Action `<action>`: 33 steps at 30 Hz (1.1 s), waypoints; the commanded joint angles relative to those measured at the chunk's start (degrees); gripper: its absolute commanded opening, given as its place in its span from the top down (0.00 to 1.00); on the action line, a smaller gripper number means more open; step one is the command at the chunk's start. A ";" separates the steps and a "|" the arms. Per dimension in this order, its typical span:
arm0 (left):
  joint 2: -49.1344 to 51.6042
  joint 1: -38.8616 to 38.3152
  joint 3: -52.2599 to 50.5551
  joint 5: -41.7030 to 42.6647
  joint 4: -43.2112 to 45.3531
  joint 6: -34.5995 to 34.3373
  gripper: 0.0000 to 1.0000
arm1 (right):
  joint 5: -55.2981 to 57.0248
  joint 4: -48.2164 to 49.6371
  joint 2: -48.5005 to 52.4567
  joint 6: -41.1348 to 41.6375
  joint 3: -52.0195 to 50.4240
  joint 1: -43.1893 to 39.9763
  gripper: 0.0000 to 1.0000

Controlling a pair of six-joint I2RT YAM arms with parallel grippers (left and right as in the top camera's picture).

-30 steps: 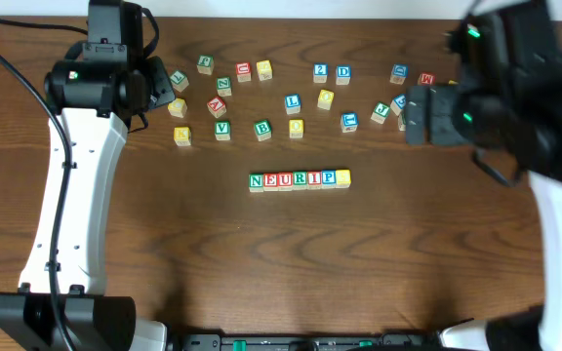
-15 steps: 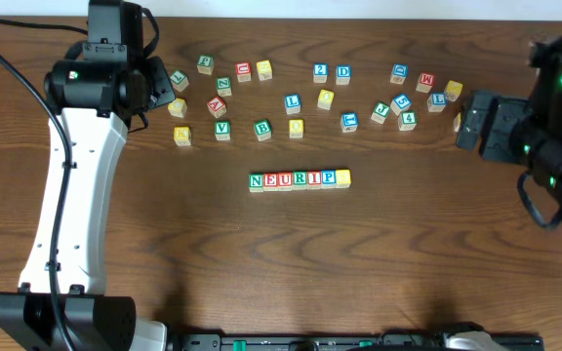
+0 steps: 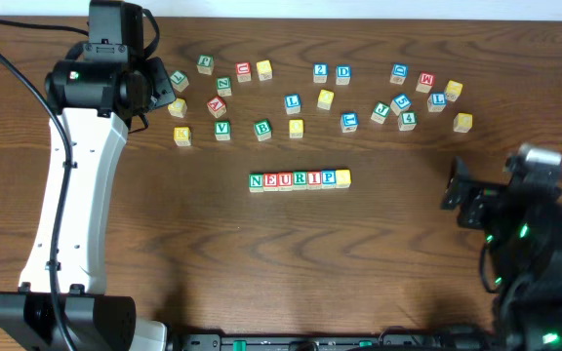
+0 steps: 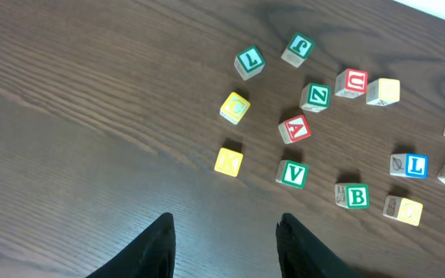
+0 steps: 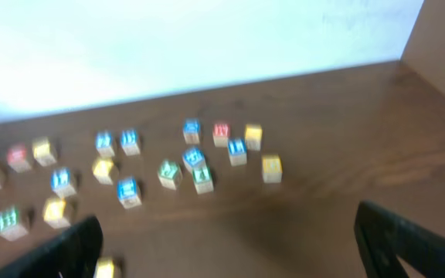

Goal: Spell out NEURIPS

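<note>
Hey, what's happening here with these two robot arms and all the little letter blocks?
Two robot arms are spelling NEURIPS with wooden letter cubes. A tidy row in the middle of the table reads N, E, U, R, I, P, then ends with a yellow cube whose letter is too small to read. Neither arm holds anything: the left gripper hangs open near the loose cubes at the far left, and the right gripper is open too, off to the right of the row.
</note>
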 commanded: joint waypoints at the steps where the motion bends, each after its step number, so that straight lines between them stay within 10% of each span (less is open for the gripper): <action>1: 0.50 0.28 -0.42 -0.76 0.04 1.01 0.58 | 0.33 7.82 -8.98 -0.98 -12.79 -0.52 0.01; 13: 0.50 0.28 -0.42 -0.76 0.02 0.98 0.58 | -1.09 17.55 -31.43 -0.76 -35.12 -0.52 0.01; 33: 0.50 0.28 -0.42 -0.76 0.04 0.98 0.58 | -4.17 26.14 -33.53 -0.94 -43.93 -0.35 0.01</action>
